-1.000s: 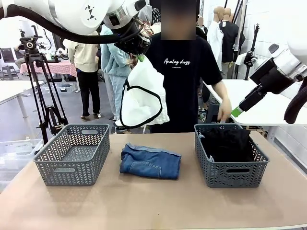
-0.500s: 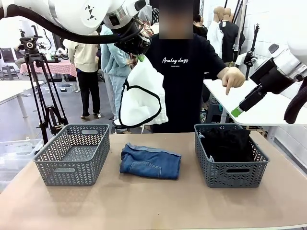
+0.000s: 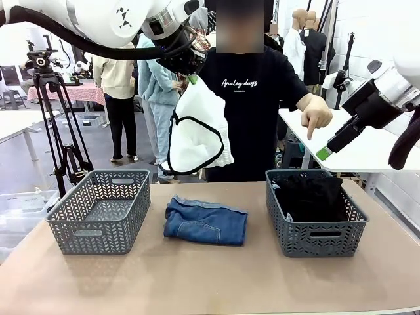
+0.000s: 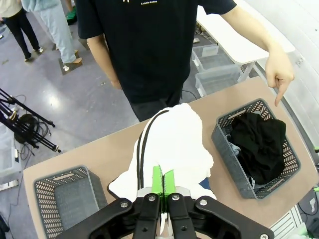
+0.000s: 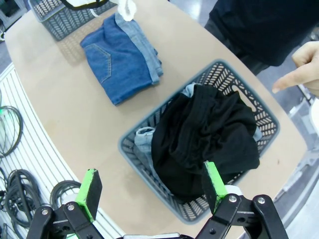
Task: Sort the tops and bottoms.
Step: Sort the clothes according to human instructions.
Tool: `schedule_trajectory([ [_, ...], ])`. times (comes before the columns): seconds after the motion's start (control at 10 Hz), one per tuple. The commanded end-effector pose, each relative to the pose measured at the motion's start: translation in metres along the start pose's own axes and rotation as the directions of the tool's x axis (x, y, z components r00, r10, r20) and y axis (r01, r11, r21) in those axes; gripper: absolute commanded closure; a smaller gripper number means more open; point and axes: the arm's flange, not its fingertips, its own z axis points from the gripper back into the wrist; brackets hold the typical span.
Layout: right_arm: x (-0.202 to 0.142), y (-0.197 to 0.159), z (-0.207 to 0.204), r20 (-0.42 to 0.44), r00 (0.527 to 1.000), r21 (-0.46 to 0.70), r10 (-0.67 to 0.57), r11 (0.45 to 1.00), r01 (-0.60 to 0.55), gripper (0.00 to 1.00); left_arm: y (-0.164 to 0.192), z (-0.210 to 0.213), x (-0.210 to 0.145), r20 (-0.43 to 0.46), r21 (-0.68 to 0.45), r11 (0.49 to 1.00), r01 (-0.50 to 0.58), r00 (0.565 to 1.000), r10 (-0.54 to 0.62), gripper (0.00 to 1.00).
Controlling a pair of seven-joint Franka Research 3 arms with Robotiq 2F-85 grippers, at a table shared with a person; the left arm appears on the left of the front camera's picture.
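At the left gripper (image 4: 162, 175): jaws pressed together, green pads pinching the upper edge of the soft white top with thin black edge trim (image 3: 197, 128). Hangs free from that pinch in the upper middle of the front view, high above the light-brown table (image 3: 197, 282) and in front of the person's black T-shirt (image 3: 252, 125). Touches nothing below.

At the right gripper (image 5: 149, 186): jaws spread wide, holding nothing. Hovers at the right of the front view, above the far side of the grey plastic lattice basket on the right (image 3: 315, 239). Inside that basket, the plain black top (image 5: 204, 137), crumpled, with a bit of pale blue cloth under it.

Farther out: folded blue denim jeans (image 3: 205, 221) in the lower middle, lying on the table between the two baskets. At the lower left, a second grey lattice basket (image 3: 98, 210), apparently with nothing inside. Above the right basket, the person's hand (image 3: 316, 113), index finger pointing down.

Step in hand, as judged: transport of the white top, lifted and not yet placed. Seems meant for the right basket, beside the black top, going by the pointing finger. Next move calls for a carry to the right and down over that basket, then a release from low height, to drop the cloth inside the rim. Needs care for the right arm, near the same basket.
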Motion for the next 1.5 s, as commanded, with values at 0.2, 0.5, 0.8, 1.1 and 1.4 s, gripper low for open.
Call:
schedule_trajectory([
  [0.2,-0.012,0.008,0.022,0.001,1.0,-0.05,-0.016,0.999,0.016,0.0,0.003,0.005,0.001,0.005,-0.004,1.0,-0.004,1.0,0.004,1.0],
  [0.5,-0.08,0.01,0.074,-0.027,0.991,-0.111,-0.134,0.985,0.13,0.0,0.003,0.005,0.001,0.005,-0.004,1.0,-0.004,1.0,0.004,1.0],
  [0.8,-0.112,0.006,0.077,0.003,0.984,-0.053,-0.18,0.982,0.18,0.0,0.0,0.001,0.0,0.001,0.0,1.0,0.0,1.0,0.0,1.0],
  [1.1,-0.101,0.005,0.088,-0.006,0.989,-0.099,-0.146,0.984,0.145,0.0,-0.074,0.008,0.052,0.133,-0.21,0.973,0.1,0.988,-0.072,1.0],
  [1.4,-0.101,0.005,0.088,-0.006,0.989,-0.099,-0.146,0.984,0.145,0.0,-0.135,0.003,0.062,0.139,-0.388,0.906,0.172,0.982,-0.127,1.0],
])
